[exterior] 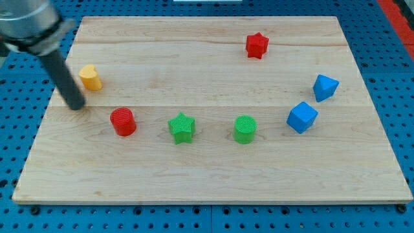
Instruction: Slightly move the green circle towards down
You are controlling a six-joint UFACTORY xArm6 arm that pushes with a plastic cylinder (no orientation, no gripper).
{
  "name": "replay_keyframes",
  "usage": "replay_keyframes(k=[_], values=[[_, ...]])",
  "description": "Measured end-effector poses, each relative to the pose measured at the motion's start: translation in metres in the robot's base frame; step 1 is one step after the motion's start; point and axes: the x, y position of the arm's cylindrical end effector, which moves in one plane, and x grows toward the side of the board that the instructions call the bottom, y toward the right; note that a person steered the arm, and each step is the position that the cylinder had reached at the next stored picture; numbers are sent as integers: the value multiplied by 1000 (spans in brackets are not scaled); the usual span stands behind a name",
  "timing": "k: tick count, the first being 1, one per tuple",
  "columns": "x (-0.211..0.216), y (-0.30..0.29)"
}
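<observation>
The arm has no jaws, only a rod. Its tip (76, 105) rests at the worktop's (207, 181) left, beside the yellow block (90, 77), well apart from the green circle (245, 129) at lower centre. To push down it must get above the circle, probably skirting the red circle (123, 122) and green star (182, 127).

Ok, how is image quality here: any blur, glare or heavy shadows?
Camera view: blocks such as the green circle and red star are sharp, with soft short shadows; the arm's upper part at the view's top left is blurred; my tip is blurred too; no strong glare on the wooden board.
</observation>
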Motion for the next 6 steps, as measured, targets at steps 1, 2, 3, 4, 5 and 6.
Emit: replay_keyframes(k=[1, 2, 3, 4, 5, 6], values=[[-4, 55], [-5, 78], [-5, 78], [-3, 102], [-4, 148], [6, 223]])
